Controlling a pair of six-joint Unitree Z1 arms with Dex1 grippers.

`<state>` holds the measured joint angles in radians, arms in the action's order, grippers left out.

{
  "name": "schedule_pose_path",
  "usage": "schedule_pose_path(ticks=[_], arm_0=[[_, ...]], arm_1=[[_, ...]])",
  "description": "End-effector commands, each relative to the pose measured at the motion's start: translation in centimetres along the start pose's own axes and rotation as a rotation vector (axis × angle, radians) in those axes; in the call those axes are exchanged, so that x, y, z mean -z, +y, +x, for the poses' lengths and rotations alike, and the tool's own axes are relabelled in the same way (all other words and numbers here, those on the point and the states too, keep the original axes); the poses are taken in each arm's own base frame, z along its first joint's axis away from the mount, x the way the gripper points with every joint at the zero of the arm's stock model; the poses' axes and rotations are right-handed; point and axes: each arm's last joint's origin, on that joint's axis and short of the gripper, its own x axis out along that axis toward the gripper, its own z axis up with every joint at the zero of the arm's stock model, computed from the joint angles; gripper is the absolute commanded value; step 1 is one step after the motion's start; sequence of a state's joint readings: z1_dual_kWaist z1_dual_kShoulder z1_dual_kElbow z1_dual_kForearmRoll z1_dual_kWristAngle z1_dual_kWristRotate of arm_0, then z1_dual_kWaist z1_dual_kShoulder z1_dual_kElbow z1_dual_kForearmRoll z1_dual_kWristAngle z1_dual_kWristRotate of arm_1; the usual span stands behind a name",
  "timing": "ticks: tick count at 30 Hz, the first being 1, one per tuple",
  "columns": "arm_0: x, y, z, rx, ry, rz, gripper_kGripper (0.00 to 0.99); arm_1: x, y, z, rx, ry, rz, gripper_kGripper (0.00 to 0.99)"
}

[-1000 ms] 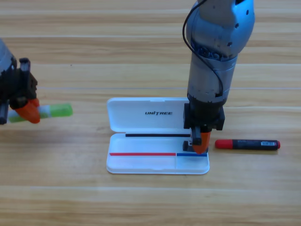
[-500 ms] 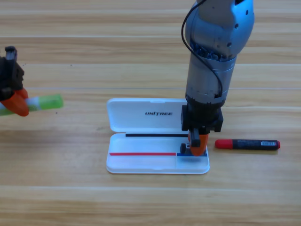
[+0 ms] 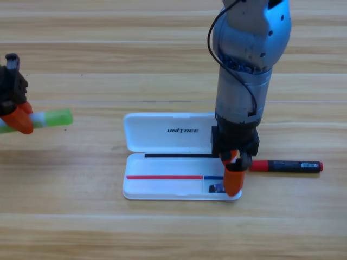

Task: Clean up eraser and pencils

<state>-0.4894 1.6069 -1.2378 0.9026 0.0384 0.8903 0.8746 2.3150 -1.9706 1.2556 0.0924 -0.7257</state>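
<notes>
Pale wooden planks (image 3: 108, 227) run across the whole tabletop. At the far left edge, the left gripper (image 3: 19, 120) is partly cut off by the frame, its orange jaws clenched around the pale green pencil (image 3: 51, 118), which sticks out to the right with its bright green end pointing toward the middle of the table. Near the centre lies the white case (image 3: 162, 132), opened flat, its lid at the back and its tray at the front. The right arm comes down from the top edge and its gripper, the right gripper (image 3: 232, 181), points into the tray's front right compartment, jaw tips down at the small black eraser (image 3: 216, 188), which lies in that compartment just left of them; the jaws have let go of it. Just right of the case, the red and black pencil (image 3: 287, 166) lies flat on the wood, its red end nearest the gripper.
</notes>
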Motion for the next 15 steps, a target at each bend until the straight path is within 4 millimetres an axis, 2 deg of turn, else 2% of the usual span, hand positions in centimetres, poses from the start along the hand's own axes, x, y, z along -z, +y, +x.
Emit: schedule_pose_path(ticks=[1, 4, 9, 12, 15], arm_0=[[-0.3, -0.5, 0.0, 0.020, -0.002, 0.021, 0.000], [-0.4, -0.6, -0.3, 0.014, -0.009, 0.023, 0.000], [-1.8, -1.4, -1.0, 0.021, -0.033, 0.041, 0.000], [-3.2, -2.1, -1.4, 0.025, -0.052, 0.075, 0.000], [-4.8, -3.0, -1.6, 0.029, -0.066, 0.118, 0.000]], arm_1=[[-0.4, 1.2, 1.5, -0.059, 0.063, -0.028, 0.824], [0.8, 2.5, -1.0, -0.049, 0.044, -0.032, 0.850], [4.5, 3.9, -4.5, -0.022, 0.022, -0.011, 0.864], [6.7, 3.7, -5.0, -0.007, 0.042, 0.003, 0.864], [8.6, 2.7, -4.4, 0.019, 0.065, 0.033, 0.879]])
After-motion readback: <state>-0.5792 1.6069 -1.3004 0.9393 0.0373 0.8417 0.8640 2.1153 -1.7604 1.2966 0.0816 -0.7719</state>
